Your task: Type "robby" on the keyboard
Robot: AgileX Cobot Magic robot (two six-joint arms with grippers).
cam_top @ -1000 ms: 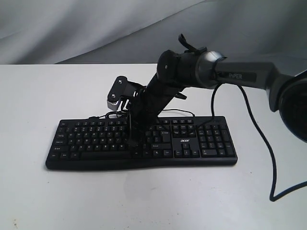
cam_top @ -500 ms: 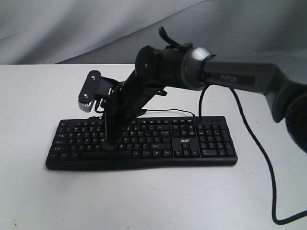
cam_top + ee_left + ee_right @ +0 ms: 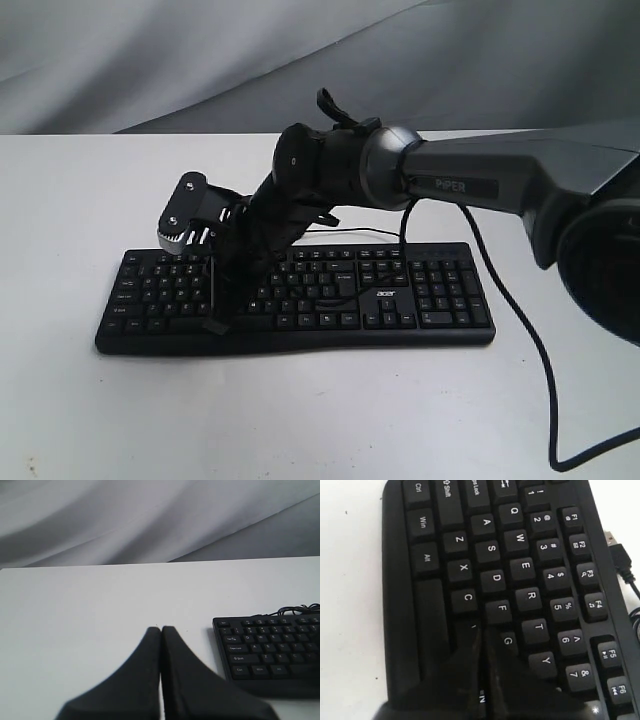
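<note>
Right jaws: pressed together, nothing held, the pair making one blunt poking tip. Left jaws: likewise closed and empty, well above bare counter (image 3: 320, 420), just off the left end of the keyboard (image 3: 440, 300).

Keyboard lies flat on the counter. Long axis runs left–right across the exterior view, space bar (image 3: 432, 625) edge toward that camera, number pad (image 3: 450, 295) at the right end. Thin cable (image 3: 370, 233) leaves the back edge. Legends read upright from the front side.

Right arm (image 3: 470, 180) reaches across the middle and comes down steeply onto the left half of the letter block. In the right wrist view the joined fingertips (image 3: 470, 647) sit over the bottom letter row, just past the C key (image 3: 467, 597) and beside the F key (image 3: 501, 608) and G key (image 3: 508, 641). Keys directly beneath are hidden. Which one is under the tip, and whether it is pressed or only hovered over, cannot be settled; probably V or B.

Relation that matters: the letters of "robby" are spread along the keyboard's long axis from this tip. R key (image 3: 531, 596) is near, two rows back toward the function keys. O is outside the wrist view, farther toward the right end. Right jaws are plainly the nearer; left jaws stand apart from every key. Judged: next move is a short way down onto the key beneath.
</note>
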